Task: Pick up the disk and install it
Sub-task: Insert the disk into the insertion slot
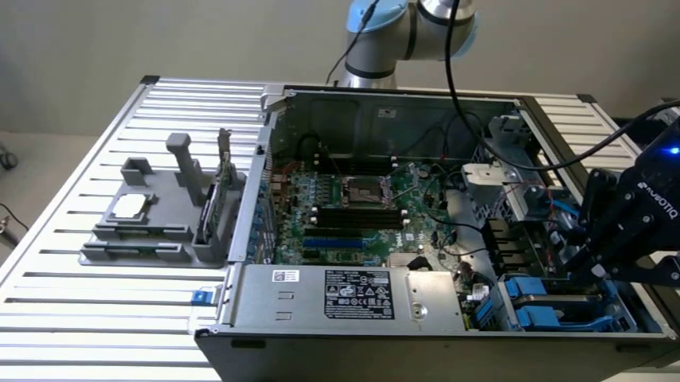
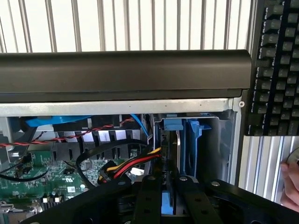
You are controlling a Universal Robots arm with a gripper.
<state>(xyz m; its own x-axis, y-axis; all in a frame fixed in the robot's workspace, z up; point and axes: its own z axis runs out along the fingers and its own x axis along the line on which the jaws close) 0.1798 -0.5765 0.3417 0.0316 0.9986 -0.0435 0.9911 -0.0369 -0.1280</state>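
In the wrist view my gripper (image 2: pixel 169 189) has its two dark fingers (image 2: pixel 148 196) close together on the disk (image 2: pixel 170 154). The disk is seen edge-on as a thin dark slab with a blue carrier end. It stands in the drive bay slot, beside a blue bay wall (image 2: pixel 192 140), at the corner of the open computer case (image 2: pixel 121 70). In the exterior view my gripper (image 1: pixel 590 255) hangs low over the drive bay at the exterior view's right, above blue carriers (image 1: pixel 542 302).
The open case holds a green motherboard (image 1: pixel 356 207), loose cables (image 2: pixel 126 165) and a grey labelled power-supply box (image 1: pixel 351 293). A grey fixture (image 1: pixel 149 227) with a small silver chip (image 1: pixel 130 207) stands on the slatted table. A keyboard (image 2: pixel 275 65) and a person's hand (image 2: pixel 292 186) lie beyond the case.
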